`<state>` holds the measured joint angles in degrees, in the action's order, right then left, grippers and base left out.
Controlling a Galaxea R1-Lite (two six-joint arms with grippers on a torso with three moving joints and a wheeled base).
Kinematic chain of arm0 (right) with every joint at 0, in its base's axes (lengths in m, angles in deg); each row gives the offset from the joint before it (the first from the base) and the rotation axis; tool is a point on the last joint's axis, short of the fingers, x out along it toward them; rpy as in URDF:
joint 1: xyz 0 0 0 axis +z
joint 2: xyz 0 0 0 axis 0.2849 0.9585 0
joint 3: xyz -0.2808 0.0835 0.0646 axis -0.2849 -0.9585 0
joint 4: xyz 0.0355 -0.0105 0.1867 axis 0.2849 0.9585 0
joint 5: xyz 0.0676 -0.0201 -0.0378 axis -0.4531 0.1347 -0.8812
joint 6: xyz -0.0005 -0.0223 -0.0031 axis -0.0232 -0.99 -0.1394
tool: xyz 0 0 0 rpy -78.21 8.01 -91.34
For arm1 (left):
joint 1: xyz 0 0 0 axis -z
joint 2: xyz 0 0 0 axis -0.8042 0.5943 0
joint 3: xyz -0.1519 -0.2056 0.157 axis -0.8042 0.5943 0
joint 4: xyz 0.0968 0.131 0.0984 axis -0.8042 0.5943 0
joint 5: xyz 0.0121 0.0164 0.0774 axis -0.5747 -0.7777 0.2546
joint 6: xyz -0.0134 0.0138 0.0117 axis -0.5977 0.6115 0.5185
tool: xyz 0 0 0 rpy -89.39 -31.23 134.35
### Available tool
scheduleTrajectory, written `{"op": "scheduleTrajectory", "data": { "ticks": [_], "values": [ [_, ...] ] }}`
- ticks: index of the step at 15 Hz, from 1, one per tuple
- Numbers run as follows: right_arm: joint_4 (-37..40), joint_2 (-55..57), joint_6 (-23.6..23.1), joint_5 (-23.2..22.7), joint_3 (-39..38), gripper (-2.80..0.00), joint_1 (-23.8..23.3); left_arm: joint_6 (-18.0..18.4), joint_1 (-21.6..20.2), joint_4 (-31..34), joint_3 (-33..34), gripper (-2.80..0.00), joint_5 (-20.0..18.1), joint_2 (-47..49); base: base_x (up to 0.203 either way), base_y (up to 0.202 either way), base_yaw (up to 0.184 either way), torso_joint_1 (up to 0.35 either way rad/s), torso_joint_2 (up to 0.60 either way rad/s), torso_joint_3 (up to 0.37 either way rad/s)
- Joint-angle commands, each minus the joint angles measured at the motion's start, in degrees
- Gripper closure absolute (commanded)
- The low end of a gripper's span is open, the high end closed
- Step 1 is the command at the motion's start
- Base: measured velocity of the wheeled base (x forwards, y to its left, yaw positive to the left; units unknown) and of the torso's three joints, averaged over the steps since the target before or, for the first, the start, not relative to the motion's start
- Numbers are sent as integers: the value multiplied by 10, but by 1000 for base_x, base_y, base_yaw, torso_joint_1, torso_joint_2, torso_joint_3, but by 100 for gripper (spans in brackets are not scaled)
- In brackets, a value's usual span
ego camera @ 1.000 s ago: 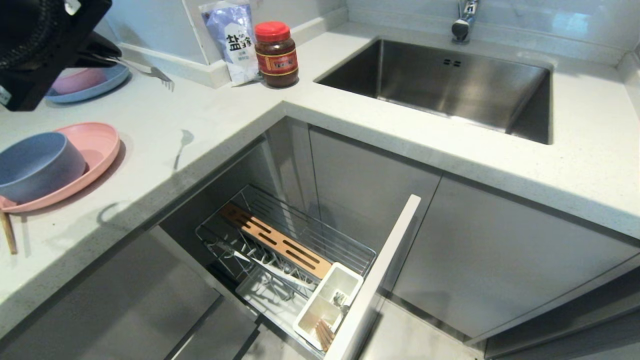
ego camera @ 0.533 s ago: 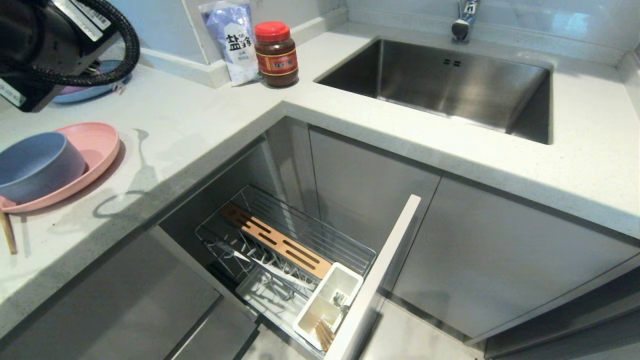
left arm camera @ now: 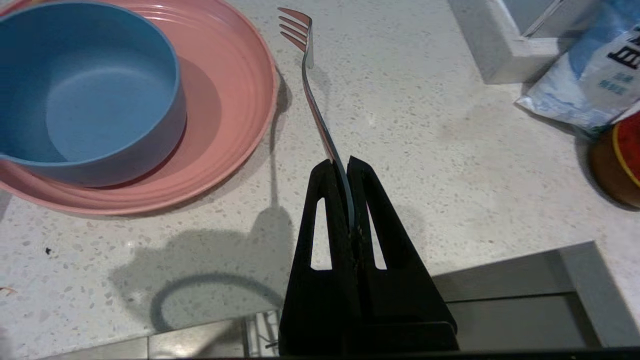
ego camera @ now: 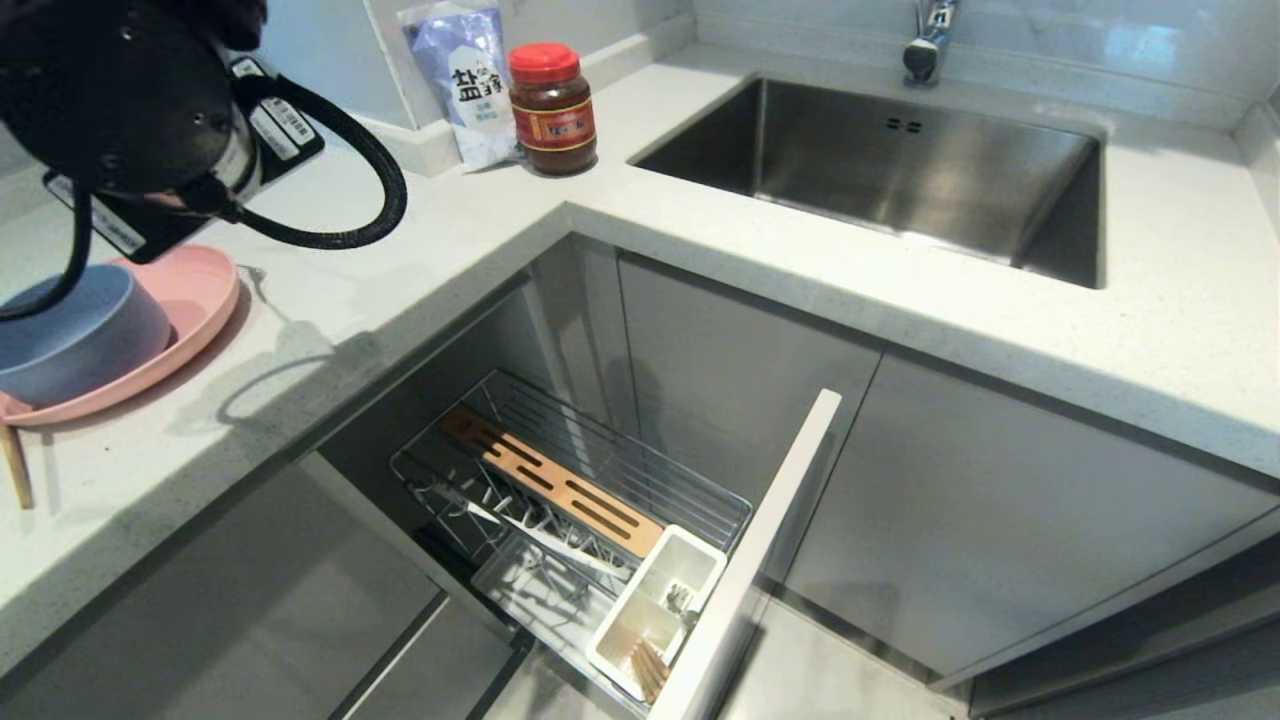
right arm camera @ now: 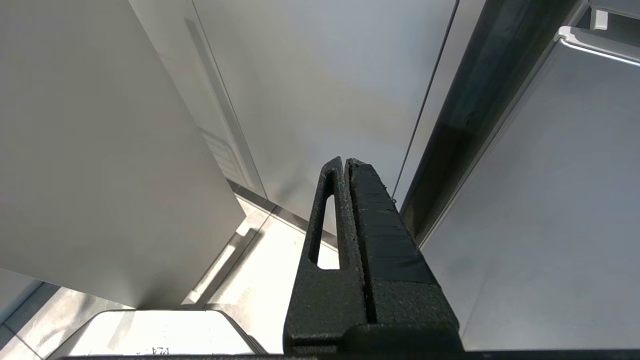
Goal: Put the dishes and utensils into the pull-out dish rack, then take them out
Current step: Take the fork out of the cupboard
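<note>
My left tool (left arm camera: 340,167) pinches a fork (left arm camera: 314,97) above the tabletop (left arm camera: 450,150); next I must lay it down by the pink plate.

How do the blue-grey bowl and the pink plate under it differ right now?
The round blue-grey bowl is deep with tall walls; the flat round pink plate is shallow with a ridged rim. The bowl is narrower and sits inside the plate, toward one side; the wider plate rests on the speckled white countertop and carries it. Both are round, matte, upright and hold no food.
</note>
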<state>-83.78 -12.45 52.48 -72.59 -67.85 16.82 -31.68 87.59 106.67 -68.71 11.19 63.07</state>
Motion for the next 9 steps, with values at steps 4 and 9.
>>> {"op": "scheduleTrajectory", "data": {
  "ticks": [4, 9],
  "values": [
    [0, -2, 0, 0, -1, 0, 1, -4, -27, 3, 10, 0, 18, 10, 0, 0, 0, 0, 0, 0],
    [0, -2, 0, 0, -1, 0, 0, -5, -46, 2, 26, 0, 27, 3, 0, 0, 0, 0, 0, 0]
  ]
}}
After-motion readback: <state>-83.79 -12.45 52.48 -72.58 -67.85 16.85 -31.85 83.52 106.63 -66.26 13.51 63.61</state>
